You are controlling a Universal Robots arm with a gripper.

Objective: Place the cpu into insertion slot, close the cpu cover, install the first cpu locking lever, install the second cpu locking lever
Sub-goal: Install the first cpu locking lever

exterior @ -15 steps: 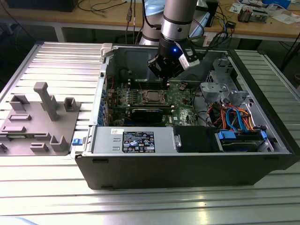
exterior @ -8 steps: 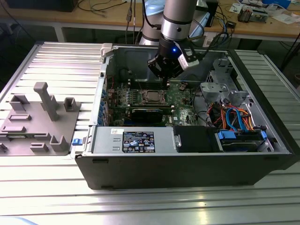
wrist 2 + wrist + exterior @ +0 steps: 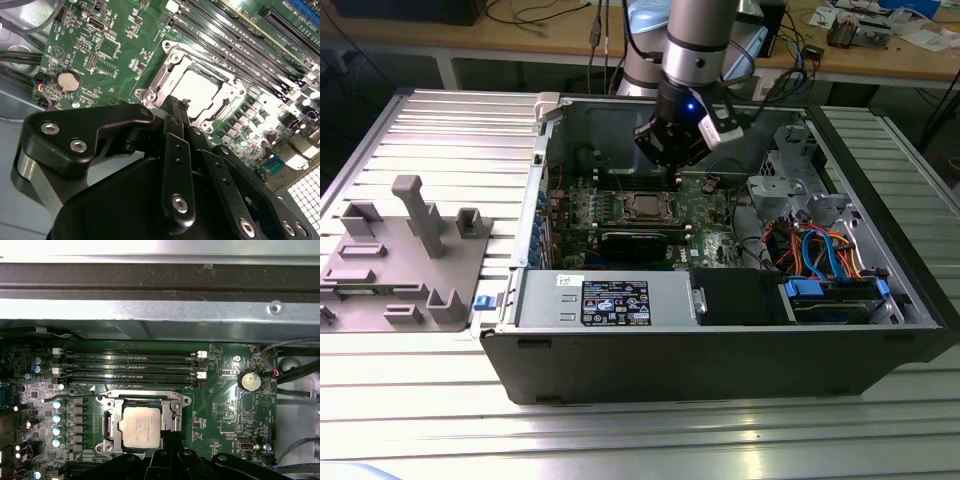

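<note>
CPU: the cpu is sitting in the insertion slot, silver face up.
Cover: the cpu cover is lying closed over it, I judge.
Levers: one lever is standing free; locking looks unfinished.
Gripper: the gripper is hovering clenched and empty at the socket's edge.

cpu cover near edge hidden behind fingers, locking levers too small to tell

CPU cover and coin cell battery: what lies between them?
In the first wrist view, only bare green motherboard with small components separates the cpu cover and coin cell battery.
</note>
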